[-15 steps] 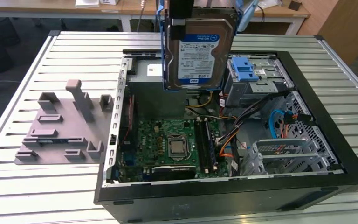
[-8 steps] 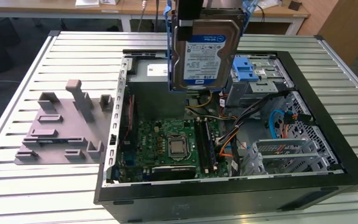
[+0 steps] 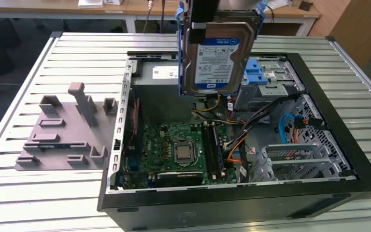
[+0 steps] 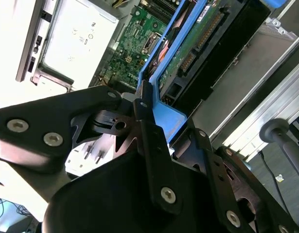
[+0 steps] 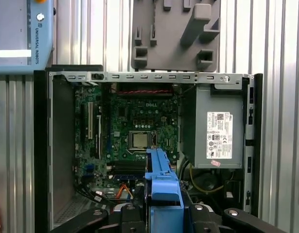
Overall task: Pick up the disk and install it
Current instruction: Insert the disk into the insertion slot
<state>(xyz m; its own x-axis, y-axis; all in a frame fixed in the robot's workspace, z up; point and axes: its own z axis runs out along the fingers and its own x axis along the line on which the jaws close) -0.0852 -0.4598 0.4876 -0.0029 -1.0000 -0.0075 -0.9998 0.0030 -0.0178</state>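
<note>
Pickup looks done: the claw (image 4: pixel 165 115) pinches the blue frame of the disk (image 3: pixel 218 53), which hangs upright beneath it, clear above the open computer case (image 3: pixel 237 209). Installing is left, I judge, since the cage (image 3: pixel 277 84) with the blue latch sits lower than the claw, just beyond the disk. The disk hides part of that cage, so its slot is hard to make out.

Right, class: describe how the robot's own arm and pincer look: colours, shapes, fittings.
The pincer is matte black: flat angular linkage plates joined by silver bolts. In the first wrist view, the arm housing is out of sight.
</note>
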